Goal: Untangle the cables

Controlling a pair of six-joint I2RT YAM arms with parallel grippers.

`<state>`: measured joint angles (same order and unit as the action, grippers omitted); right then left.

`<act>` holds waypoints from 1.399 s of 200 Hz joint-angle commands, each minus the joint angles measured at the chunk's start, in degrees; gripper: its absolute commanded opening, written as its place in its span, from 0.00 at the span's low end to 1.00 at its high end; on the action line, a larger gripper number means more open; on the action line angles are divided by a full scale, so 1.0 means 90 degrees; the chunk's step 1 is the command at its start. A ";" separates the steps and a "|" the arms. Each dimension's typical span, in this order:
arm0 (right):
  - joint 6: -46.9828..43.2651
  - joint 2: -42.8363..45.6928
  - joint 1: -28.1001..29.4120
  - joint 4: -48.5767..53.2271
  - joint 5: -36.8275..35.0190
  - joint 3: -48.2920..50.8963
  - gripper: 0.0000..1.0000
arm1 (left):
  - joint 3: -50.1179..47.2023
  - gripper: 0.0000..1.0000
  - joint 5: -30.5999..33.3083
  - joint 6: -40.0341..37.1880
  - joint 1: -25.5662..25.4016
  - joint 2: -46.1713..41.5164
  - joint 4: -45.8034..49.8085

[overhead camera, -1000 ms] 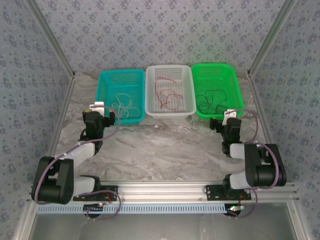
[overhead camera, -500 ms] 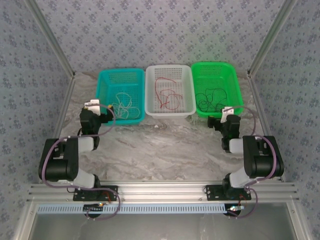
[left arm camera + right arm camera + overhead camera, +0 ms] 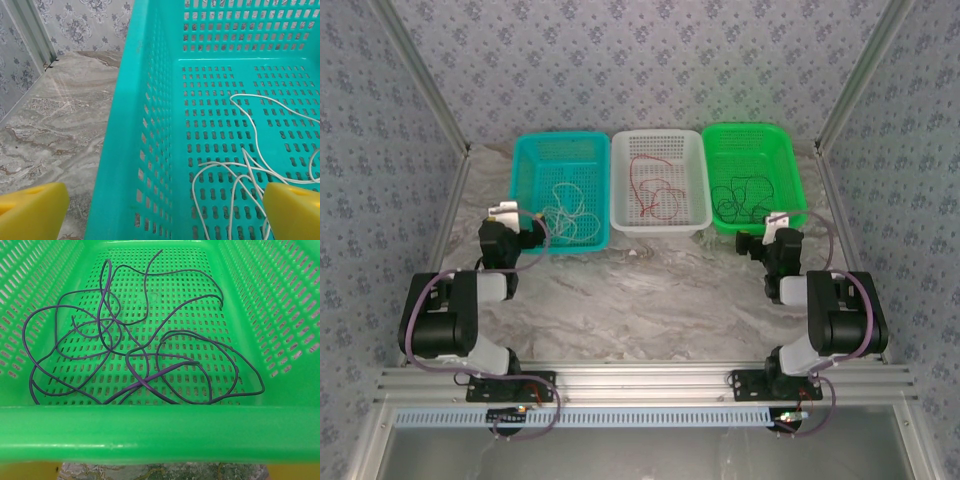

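Top external view suggests the sorting is essentially done: the white cable (image 3: 565, 213) lies in the teal basket (image 3: 558, 140), the red cable (image 3: 655, 195) in the white basket (image 3: 658, 136), and the black cable (image 3: 740, 198) in the green basket (image 3: 752, 129), with no strand crossing from one basket to another. Each cable curls loosely over itself. In the right wrist view the black one crosses itself in several places, so I judge that some loosening of single loops may be all that is left. The left gripper (image 3: 525, 232) sits at the teal basket's near left corner and the right gripper (image 3: 760, 242) just before the green basket's near rim. Both are spread wide and grasp nothing.
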<state>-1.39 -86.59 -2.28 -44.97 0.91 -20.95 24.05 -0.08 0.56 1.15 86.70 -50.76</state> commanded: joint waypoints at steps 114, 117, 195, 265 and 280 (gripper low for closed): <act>-0.0022 -0.0060 -0.0021 -0.0013 0.0051 -0.0149 1.00 | -0.0062 0.99 0.0067 0.0091 0.0030 0.0133 0.0445; -0.0017 -0.0057 -0.0027 -0.0013 0.0045 -0.0147 1.00 | -0.0056 0.99 0.0067 0.0090 0.0036 0.0132 0.0438; -0.0021 -0.0066 -0.0032 -0.0003 0.0063 -0.0156 1.00 | 0.0077 1.00 0.0528 0.0280 0.0037 -0.1439 0.1773; -0.0019 -0.0066 -0.0034 -0.0003 0.0057 -0.0155 1.00 | 0.0120 1.00 0.2396 0.0691 0.0104 -0.2660 0.2844; -0.0021 -0.0064 -0.0038 -0.0003 0.0059 -0.0153 1.00 | 0.0112 1.00 0.2878 0.1018 0.0265 -0.2548 0.2996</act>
<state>-1.39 -86.59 -2.28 -44.97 0.91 -20.95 25.19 15.42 5.17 1.58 63.31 -28.82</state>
